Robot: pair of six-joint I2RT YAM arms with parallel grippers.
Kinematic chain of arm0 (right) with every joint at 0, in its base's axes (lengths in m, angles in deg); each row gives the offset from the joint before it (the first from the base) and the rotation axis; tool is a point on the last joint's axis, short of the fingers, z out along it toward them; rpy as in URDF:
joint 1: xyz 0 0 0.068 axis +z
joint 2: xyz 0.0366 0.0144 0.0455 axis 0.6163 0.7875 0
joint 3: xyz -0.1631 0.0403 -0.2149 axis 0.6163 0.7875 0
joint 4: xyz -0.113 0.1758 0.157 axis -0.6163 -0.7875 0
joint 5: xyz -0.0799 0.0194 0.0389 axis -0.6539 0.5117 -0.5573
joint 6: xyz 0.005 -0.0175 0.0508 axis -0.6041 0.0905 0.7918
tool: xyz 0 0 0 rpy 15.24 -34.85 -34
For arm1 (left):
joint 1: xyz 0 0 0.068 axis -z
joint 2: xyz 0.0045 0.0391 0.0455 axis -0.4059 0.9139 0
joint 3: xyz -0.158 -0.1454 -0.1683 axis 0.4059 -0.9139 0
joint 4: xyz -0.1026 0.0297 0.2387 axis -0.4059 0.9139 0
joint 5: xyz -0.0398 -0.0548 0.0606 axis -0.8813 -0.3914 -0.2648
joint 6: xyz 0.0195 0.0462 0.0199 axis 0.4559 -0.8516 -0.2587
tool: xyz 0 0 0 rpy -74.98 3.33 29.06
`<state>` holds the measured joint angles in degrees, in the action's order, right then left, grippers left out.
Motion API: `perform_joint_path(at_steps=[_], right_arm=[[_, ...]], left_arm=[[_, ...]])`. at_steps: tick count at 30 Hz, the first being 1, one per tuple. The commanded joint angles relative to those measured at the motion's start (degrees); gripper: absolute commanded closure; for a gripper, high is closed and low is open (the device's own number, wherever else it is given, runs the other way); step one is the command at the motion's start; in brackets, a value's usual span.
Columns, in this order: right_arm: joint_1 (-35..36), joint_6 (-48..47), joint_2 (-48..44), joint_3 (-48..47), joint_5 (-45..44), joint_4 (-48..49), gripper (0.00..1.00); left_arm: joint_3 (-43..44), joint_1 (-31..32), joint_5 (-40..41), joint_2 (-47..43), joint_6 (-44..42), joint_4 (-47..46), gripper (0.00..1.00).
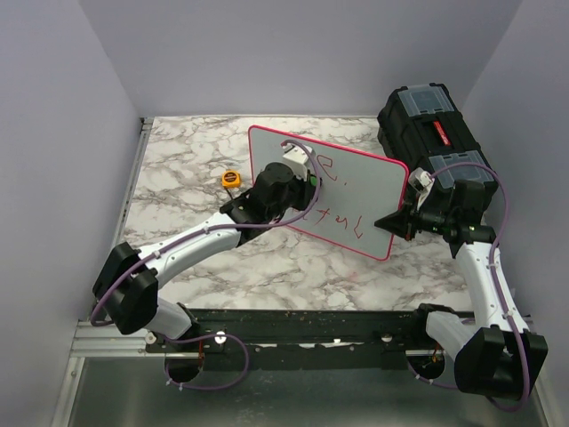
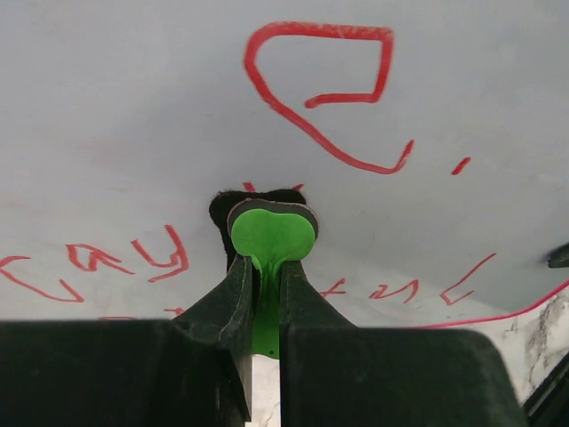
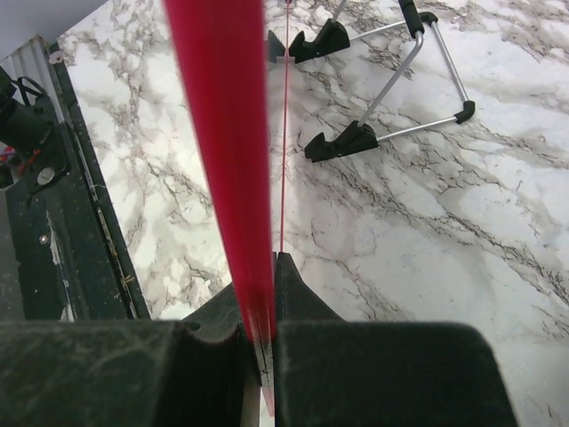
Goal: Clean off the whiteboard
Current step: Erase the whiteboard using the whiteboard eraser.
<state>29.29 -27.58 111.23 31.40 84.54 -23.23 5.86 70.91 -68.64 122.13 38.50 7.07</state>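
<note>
The whiteboard [image 1: 356,187], white with a pink-red rim and red lettering, stands tilted on the marble table. My left gripper [image 1: 302,182] is shut on a green eraser [image 2: 271,233] whose black felt pad presses against the board face [image 2: 133,107] between the upper loop of writing and the lower line. My right gripper [image 1: 400,218] is shut on the board's right rim [image 3: 222,133], which shows edge-on in the right wrist view. The board's wire stand with black feet [image 3: 342,142] shows behind it.
A black toolbox [image 1: 431,133] with a red label stands at the back right, close behind my right arm. A small orange-yellow tape measure [image 1: 231,178] lies left of the board. The grey enclosure walls ring the table [image 1: 267,267].
</note>
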Motion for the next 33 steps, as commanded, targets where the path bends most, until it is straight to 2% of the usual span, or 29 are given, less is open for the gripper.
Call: perform_joint_path(at_steps=[1, 7, 13, 17, 25, 28, 33], right_arm=[[0.3, -1.52, 0.06, -1.29, 3.82, 0.9, 1.0], [0.29, -1.47, 0.92, -1.24, 3.73, 1.06, 1.0], [0.23, -1.48, 1.38, -1.24, 3.46, 1.03, 0.99], [0.28, -1.55, 1.03, -1.11, 2.96, 1.05, 0.99], [0.23, -1.48, 0.92, -1.2, 3.59, 1.01, 0.99], [0.23, -1.57, 0.94, -1.42, 3.9, 0.88, 0.99], [0.27, -1.5, 0.93, -1.43, 4.22, 0.82, 0.99]], left_arm=[[-0.9, -2.82, 3.28, -1.51, -0.02, 0.74, 1.0], [-1.89, -5.24, 0.3, -2.82, 2.09, 0.33, 1.0], [2.27, 0.5, 0.33, 0.34, 3.12, 0.62, 1.0], [2.82, 1.48, 1.04, 1.21, 3.33, 0.19, 1.0], [-1.81, -4.85, 1.27, -1.36, 4.25, -1.12, 1.0], [-2.03, -5.46, 0.06, -0.84, 5.02, -1.34, 1.0], [1.06, -0.53, 0.04, 1.5, 5.14, -1.59, 1.0]])
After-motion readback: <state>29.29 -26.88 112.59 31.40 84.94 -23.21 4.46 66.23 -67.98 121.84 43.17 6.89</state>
